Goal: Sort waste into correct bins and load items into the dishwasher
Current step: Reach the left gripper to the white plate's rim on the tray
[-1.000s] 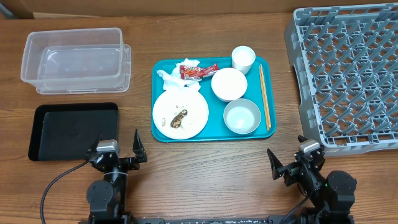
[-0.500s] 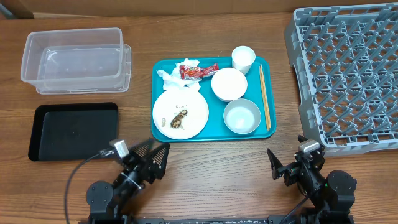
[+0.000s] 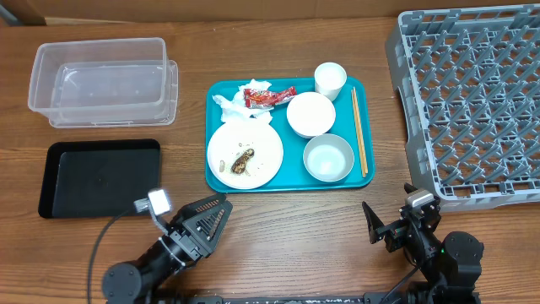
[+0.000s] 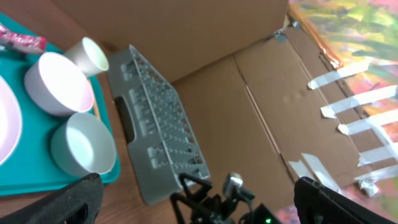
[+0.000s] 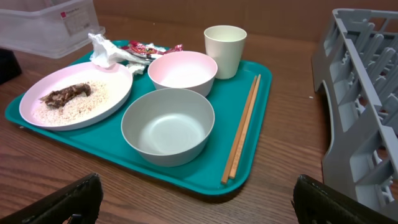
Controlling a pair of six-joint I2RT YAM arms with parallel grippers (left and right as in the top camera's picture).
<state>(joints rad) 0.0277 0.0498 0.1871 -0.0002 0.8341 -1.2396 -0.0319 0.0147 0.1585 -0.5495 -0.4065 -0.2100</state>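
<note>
- left hand (image 3: 218, 215) is at the near edge of the tabletop (image 3: 295, 228), left of middle. it's tipped toward the teal tray (image 3: 291, 182), jaws spread wide, nothing in them
- right hand (image 3: 390, 218) is at the near edge too, right of middle. it's just as wide open and not holding anything either
- teal tray sits mid tabletop with all the dishes and waste on it
- plate (image 3: 263, 143) is in the tray's near-left corner, with brown scraps (image 3: 244, 160) and loose rice (image 5: 68, 109) on it
- tissues (image 3: 229, 105) and the red wrapper (image 3: 268, 96) are at the tray's far-left corner, tissues touching the plate's far rim
- one bowl (image 3: 310, 114) is mid tray, the other bowl (image 3: 328, 158) is just beside it toward the near-right corner. both upright
- cup (image 3: 330, 79) stands upright at the tray's far edge
- chopsticks (image 3: 359, 131) lie side by side along the tray's right edge
- clear tub (image 3: 101, 84) is at the tabletop's far-left corner, with the black tray (image 3: 99, 177) just in front of it
- rack (image 3: 472, 101) fills the far-right corner
</note>
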